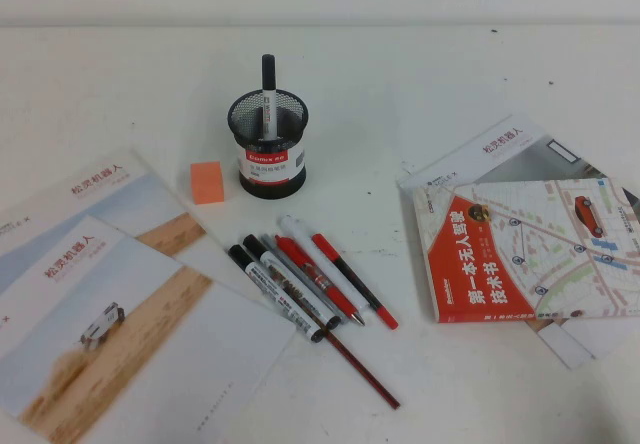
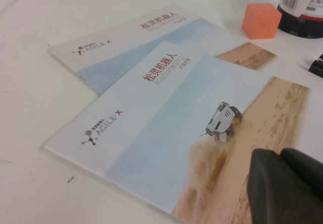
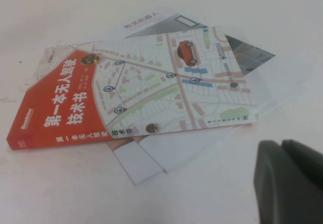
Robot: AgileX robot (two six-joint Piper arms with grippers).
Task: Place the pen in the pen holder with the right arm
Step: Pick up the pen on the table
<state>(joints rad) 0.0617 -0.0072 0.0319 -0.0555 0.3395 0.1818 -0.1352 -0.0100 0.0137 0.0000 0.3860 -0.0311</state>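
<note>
High view: neither arm is seen over the table (image 1: 400,74); the holder (image 1: 267,144) stands upright toward the far middle, with a black marker (image 1: 268,86) standing in it, its end poking above the rim; an orange block (image 1: 207,181) lies just left of the holder, apart from it. Nearer the camera, a row of pens is laid side by side; the pen (image 1: 354,280), with red cap, black barrel and red tip, is the rightmost of the row, lying flat on the table, well apart from the holder; beside it lie a thicker red pen (image 1: 318,279), two black markers (image 1: 282,286) and a thin dark-red pencil (image 1: 350,352) running toward the near edge. Two brochures (image 1: 110,294) overlap at the left; a red book (image 1: 525,249) rests on loose papers (image 1: 500,149) at the right.

Left wrist view: the left gripper (image 2: 285,186) is seen as a dark blurred mass above the brochures (image 2: 166,113); nothing is seen held; whether its claw is open cannot be told. The block (image 2: 260,20) and the holder's base (image 2: 303,7) are visible at the frame's edge.

Right wrist view: the right gripper (image 3: 290,181) appears, probably hovering, as a dark mass near the book (image 3: 136,90) and papers (image 3: 166,156); its claw opening cannot be told; no pen is seen in it.
</note>
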